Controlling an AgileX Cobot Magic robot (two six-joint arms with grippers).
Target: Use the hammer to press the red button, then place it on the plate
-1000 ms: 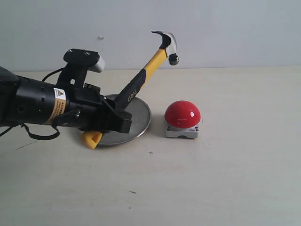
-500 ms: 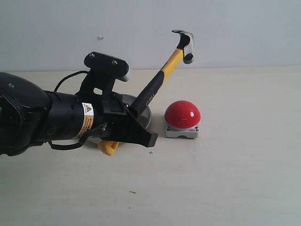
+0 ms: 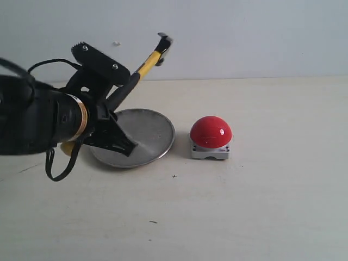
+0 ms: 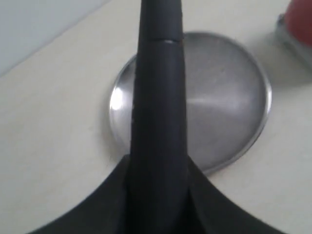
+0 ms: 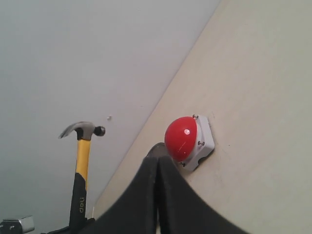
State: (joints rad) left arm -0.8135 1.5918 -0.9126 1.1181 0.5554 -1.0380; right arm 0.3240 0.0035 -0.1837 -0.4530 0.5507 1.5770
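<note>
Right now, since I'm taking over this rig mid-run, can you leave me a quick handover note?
Left tool: shut on the handle of the hammer, which is raised, head up, clear of the button.
Right tool: shut, empty.
The button stands beside the plate; the plate holds nothing.
Done: hammer picked up. A press cannot be confirmed from here.
Left: press the button if it is still unpressed, then lay the hammer on the plate.
</note>
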